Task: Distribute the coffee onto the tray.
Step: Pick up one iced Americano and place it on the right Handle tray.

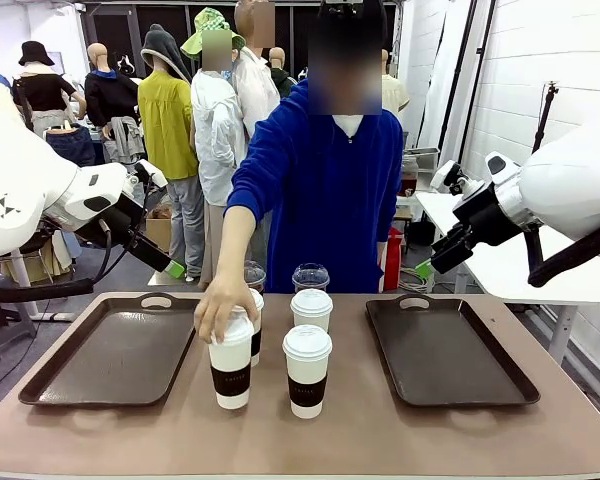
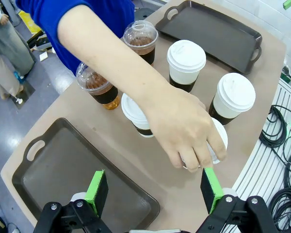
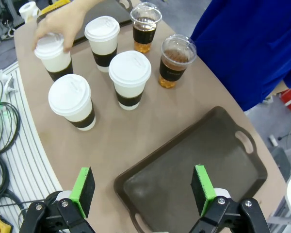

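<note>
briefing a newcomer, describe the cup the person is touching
Between the left tray and right tray, six cups stand clustered. In the row nearest the robot, it is the left white paper cup, the only one with the person's hand over its lid.

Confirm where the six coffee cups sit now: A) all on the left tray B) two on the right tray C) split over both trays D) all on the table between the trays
D: the four paper cups and two iced coffees all stand on the table between the left tray and right tray, a person's hand on one lid.
</note>
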You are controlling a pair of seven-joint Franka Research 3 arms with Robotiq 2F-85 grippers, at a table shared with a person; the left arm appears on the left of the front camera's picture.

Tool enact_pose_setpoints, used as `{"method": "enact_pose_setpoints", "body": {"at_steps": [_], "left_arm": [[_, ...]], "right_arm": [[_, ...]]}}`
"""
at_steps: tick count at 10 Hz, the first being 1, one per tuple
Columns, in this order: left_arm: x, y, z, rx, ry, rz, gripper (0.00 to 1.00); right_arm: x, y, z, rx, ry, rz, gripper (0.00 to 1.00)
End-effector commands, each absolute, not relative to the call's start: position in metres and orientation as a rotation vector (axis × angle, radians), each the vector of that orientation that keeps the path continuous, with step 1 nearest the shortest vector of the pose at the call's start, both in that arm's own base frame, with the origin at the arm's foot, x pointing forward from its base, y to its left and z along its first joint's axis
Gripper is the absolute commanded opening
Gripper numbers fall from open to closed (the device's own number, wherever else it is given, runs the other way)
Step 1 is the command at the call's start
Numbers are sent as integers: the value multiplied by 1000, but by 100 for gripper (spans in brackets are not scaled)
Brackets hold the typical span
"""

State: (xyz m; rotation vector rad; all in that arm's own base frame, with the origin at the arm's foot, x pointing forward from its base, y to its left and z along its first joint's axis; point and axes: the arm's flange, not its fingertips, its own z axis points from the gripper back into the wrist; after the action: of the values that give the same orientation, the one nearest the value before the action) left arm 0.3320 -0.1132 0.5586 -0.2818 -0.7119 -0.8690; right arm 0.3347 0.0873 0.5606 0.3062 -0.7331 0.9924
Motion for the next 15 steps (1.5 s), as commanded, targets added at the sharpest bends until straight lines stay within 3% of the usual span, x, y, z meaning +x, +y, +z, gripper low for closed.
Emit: {"method": "enact_pose_setpoints", "body": {"at_steps": [1, 4, 7, 12, 15], "left_arm": [[332, -112, 559, -286, -713, -868, 100], [332, -112, 559, -286, -713, -868, 100], [332, -112, 559, -286, -713, -868, 100], [332, -112, 559, -286, -713, -868, 100], [332, -112, 559, -286, -713, -868, 100]], "right_arm": [[334, 87, 560, 313, -728, 996, 100], [363, 83, 575, 324, -668, 1068, 100], [426, 73, 585, 296, -533, 1193, 100], [518, 61, 541, 238, -408, 1314, 100], [536, 60, 518, 185, -358, 1310, 100]]}}
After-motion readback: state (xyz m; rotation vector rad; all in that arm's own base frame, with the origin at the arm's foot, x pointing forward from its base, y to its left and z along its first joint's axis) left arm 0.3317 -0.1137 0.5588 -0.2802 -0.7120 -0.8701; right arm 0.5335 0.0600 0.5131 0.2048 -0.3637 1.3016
